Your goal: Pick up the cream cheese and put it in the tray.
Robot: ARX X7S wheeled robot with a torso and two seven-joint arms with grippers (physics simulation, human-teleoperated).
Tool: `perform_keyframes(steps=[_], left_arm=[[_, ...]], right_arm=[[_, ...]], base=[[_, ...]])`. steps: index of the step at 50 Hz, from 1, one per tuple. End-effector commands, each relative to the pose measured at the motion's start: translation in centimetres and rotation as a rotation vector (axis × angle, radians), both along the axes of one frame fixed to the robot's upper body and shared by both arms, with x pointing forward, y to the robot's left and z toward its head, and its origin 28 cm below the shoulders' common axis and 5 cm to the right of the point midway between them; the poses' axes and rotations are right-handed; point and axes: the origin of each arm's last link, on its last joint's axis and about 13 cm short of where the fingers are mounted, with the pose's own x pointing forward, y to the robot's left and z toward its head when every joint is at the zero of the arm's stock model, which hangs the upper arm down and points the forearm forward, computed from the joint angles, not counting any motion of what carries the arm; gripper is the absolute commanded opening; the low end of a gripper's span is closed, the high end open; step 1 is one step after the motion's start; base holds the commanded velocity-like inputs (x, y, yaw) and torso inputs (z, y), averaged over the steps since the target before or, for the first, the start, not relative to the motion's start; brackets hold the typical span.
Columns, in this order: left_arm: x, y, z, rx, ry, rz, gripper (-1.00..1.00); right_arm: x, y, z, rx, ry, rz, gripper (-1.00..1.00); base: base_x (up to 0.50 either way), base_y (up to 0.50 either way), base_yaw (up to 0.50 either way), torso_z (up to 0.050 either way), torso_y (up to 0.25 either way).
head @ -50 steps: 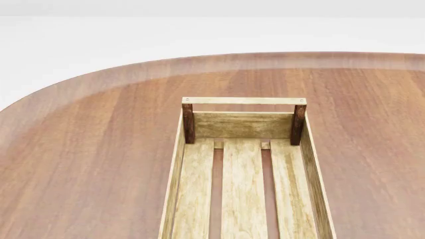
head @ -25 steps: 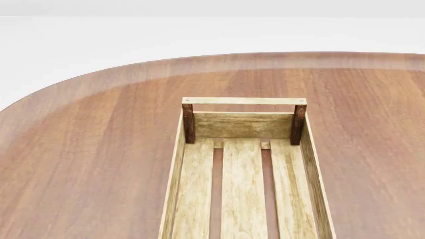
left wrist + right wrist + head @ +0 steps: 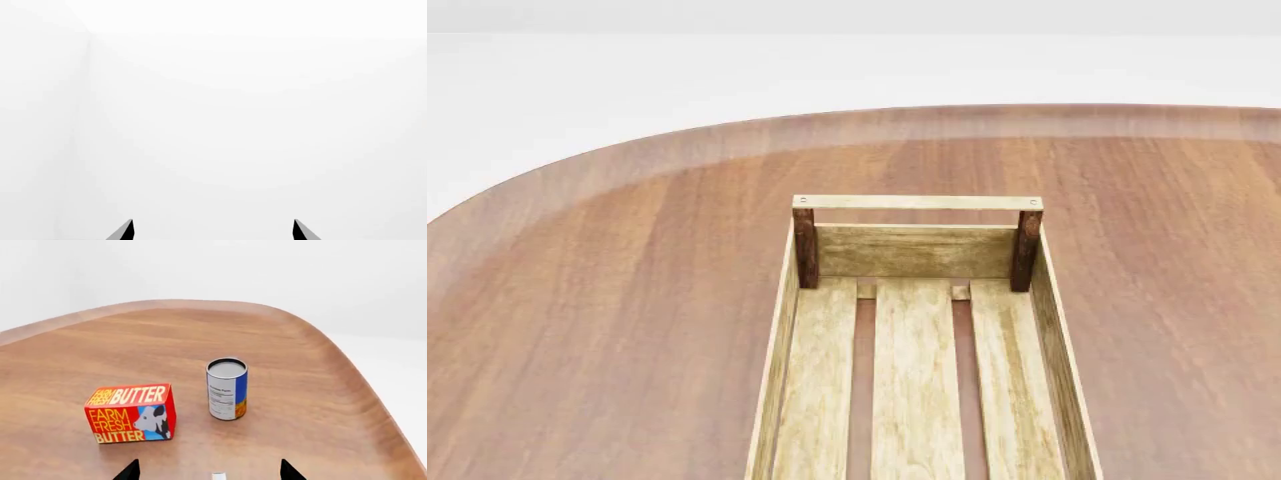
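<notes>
Cream cheese is hard to find at this moment — the only possible trace is a small pale edge (image 3: pixel 218 476) at the very bottom of the right wrist view, between the two dark tips, too cropped to name with confidence. The tray (image 3: pixel 917 250) sits on the table (image 3: pixel 614 330) in the head view, its slatted floor bare as far as it shows, so nothing has been placed yet. The right end effector (image 3: pixel 209 471) has its tips spread wide apart over the table, with the butter box (image 3: pixel 131 413) and the can (image 3: pixel 227 388) standing side by side farther off. The left end effector (image 3: pixel 212 231) is likewise spread wide, facing only blank white, holding nothing. Judging from the task, a small flat cardboard pack should be light and fairly stiff but easily dented — best taken across its two long edges with a modest squeeze, low enough that the smooth faces do not slip.
</notes>
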Motion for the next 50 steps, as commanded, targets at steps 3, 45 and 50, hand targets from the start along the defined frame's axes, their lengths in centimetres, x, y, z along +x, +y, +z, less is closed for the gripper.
perform_keyframes(steps=[3, 45, 50], left_arm=[[0.1, -0.1, -0.1, 0.002, 0.004, -0.002, 1.0], [0.0, 0.0, -0.1, 0.002, 0.004, -0.002, 1.0], [0.0, 0.0, -0.1, 0.002, 0.005, -0.003, 1.0]], right_arm=[[0.2, -0.9, -0.5, 0.036, 0.009, -0.01, 1.0], [1.6, -2.6, -2.9, 0.127, 0.091, -0.039, 1.0], [1.9, -2.8, -3.2, 0.135, 0.104, -0.042, 1.0]], base=[[0.0, 0.0, 0.0, 0.0, 0.0], [0.0, 0.0, 0.0, 0.0, 0.0], [0.0, 0.0, 0.0, 0.0, 0.0]])
